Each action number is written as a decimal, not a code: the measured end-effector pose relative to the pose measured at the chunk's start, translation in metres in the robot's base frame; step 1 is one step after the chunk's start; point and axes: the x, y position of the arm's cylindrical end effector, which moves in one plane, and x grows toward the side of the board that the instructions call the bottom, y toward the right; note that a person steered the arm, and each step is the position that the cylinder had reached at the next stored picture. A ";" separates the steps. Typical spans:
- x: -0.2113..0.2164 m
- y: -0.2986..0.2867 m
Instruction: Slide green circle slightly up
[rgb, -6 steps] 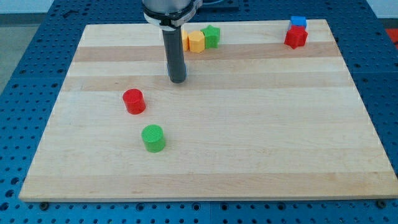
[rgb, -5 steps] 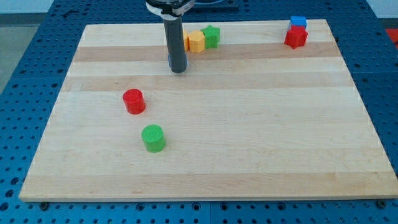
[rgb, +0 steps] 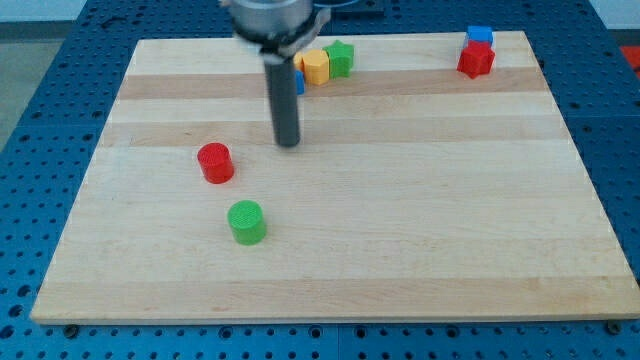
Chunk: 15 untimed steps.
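Observation:
The green circle (rgb: 246, 221) is a short green cylinder at the board's lower left of centre. My tip (rgb: 288, 143) is the low end of the dark rod, above and to the right of the green circle, well apart from it. A red cylinder (rgb: 214, 162) stands up and left of the green circle, to the left of my tip.
At the view's top a yellow block (rgb: 316, 67) touches a green block (rgb: 340, 58), with a blue block (rgb: 298, 82) partly hidden behind the rod. At the top right a blue block (rgb: 480, 36) sits behind a red block (rgb: 476, 60). The wooden board (rgb: 400, 220) lies on a blue perforated table.
My tip moved toward the view's top, then came back down to below its first spot. Only the blue block behind the rod has moved.

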 end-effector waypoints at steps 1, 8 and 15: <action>0.042 -0.010; 0.097 -0.052; 0.135 -0.031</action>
